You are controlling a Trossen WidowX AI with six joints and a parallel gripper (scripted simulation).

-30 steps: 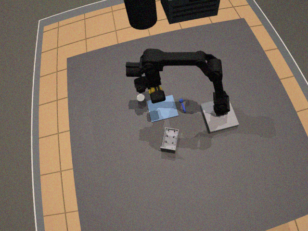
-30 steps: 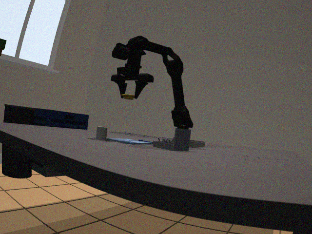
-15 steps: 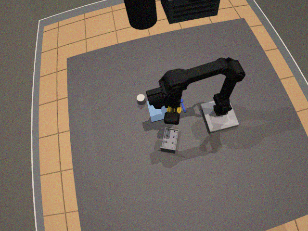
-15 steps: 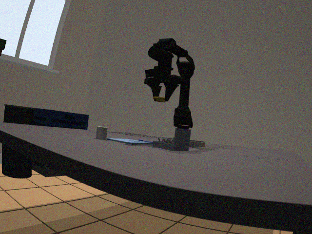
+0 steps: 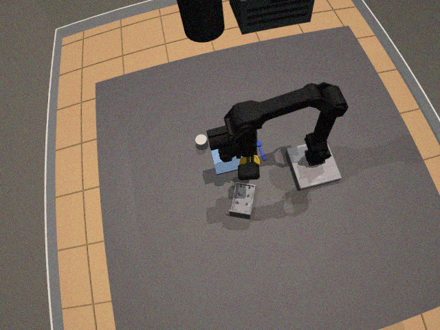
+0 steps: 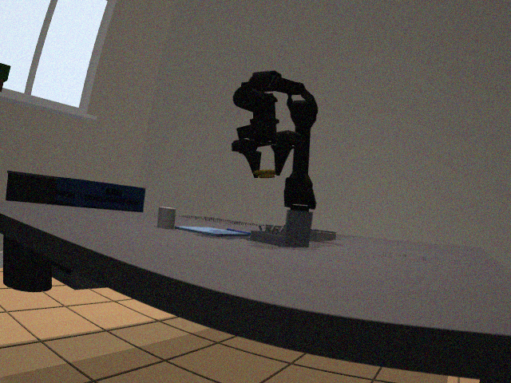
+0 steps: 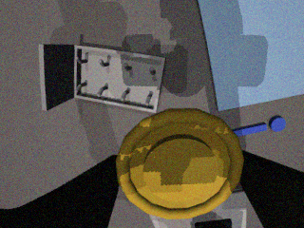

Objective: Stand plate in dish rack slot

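A round yellow plate (image 5: 254, 159) (image 6: 264, 174) (image 7: 180, 166) lies flat across my gripper's fingers, held by its rim on both sides, high above the table. My gripper (image 6: 267, 171) (image 7: 178, 160) is shut on it; in the top view the arm and a finger hide part of the plate. The grey dish rack (image 5: 240, 214) (image 7: 116, 105) stands on the table with short pegs inside and a taller wall at one end. In the wrist view it is up and to the left of the plate. In the exterior view the rack is in plain sight in front of the arm's base.
A light blue mat (image 5: 224, 166) (image 6: 210, 230) (image 7: 271, 24) lies beside the rack. A blue utensil (image 5: 262, 152) (image 7: 252, 129) lies by the mat. A white cylinder (image 5: 201, 140) (image 6: 166, 217) stands at the mat's far side. The arm's base plate (image 5: 328, 174) is at the right in the top view.
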